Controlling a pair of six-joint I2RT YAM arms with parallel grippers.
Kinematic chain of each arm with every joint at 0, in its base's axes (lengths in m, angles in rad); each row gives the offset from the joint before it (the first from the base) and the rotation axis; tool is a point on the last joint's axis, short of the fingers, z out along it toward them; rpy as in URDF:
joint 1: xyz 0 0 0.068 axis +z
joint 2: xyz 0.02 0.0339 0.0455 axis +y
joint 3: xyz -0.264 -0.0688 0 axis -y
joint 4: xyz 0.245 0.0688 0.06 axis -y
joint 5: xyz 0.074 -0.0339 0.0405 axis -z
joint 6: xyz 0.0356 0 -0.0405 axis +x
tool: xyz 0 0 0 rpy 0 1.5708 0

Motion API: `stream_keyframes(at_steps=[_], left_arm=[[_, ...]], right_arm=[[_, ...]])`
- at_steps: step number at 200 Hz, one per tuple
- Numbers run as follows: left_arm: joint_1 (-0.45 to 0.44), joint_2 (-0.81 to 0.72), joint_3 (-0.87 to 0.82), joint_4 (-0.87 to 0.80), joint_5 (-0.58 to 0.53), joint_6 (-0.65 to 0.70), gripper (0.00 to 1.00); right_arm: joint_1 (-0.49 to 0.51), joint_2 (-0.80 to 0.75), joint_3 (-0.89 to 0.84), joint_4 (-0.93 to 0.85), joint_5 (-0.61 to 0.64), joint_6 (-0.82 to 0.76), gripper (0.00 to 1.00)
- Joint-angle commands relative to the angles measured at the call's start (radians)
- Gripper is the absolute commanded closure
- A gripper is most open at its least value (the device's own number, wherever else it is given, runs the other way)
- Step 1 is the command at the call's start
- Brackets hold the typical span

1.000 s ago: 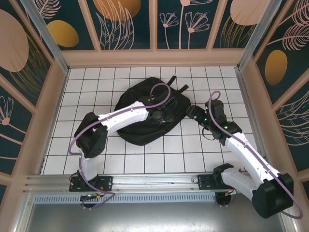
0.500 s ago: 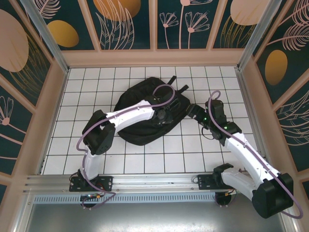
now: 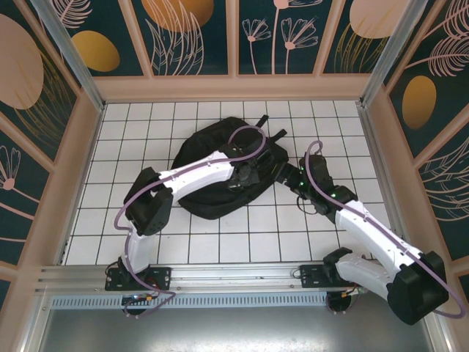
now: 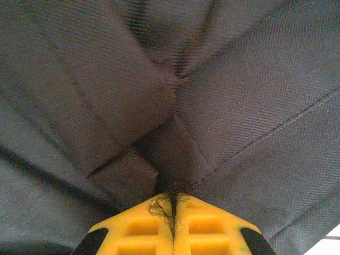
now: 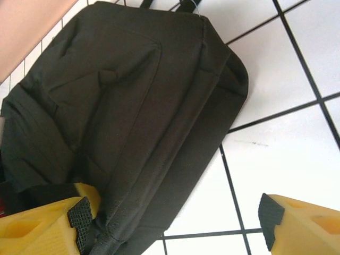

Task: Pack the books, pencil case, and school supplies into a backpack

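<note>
The black backpack point(image 3: 220, 136) lies flat in the middle of the white tiled table. My left gripper point(image 3: 245, 176) rests on its right half. In the left wrist view the yellow fingers point(image 4: 207, 223) are pressed together, and a fold of backpack fabric point(image 4: 239, 95) with frayed threads is pinched at the left gripper's point(image 4: 173, 197) tip. My right gripper point(image 3: 287, 176) stands open at the backpack's right edge. In the right wrist view the right gripper point(image 5: 172, 220) has one pad point(image 5: 81, 219) over the backpack point(image 5: 122, 106) and the other above bare tile. The books, pencil case and school supplies are hidden.
The backpack's straps point(image 3: 277, 134) trail from its far right corner. Wooden walls point(image 3: 84, 169) enclose the table on the left, back and right. Bare tiles point(image 3: 242, 242) lie between the backpack and the arm bases, and more to its left.
My left gripper has closed on the backpack fabric after reaching a little further right across it. My right gripper has shifted left, up to the backpack's edge, still open.
</note>
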Motion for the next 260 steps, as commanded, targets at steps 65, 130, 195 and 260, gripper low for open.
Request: stream_keyframes(at_steps=[65, 130, 195, 260], left_arm=[[0.002, -0.241, -0.212, 0.115, -0.008, -0.088, 1.00], [0.002, -0.314, -0.292, 0.168, 0.001, -0.110, 1.00], [0.002, -0.353, -0.334, 0.203, 0.027, -0.119, 1.00], [0.003, -0.372, -0.349, 0.203, 0.006, -0.117, 1.00]], right_arm=[[0.101, 0.137, -0.064, 0.271, -0.133, 0.456, 0.38], [0.189, 0.300, -0.012, 0.335, -0.103, 0.518, 0.44], [0.220, 0.370, 0.021, 0.396, -0.088, 0.507, 0.61], [0.247, 0.300, -0.018, 0.466, -0.029, 0.587, 0.59]])
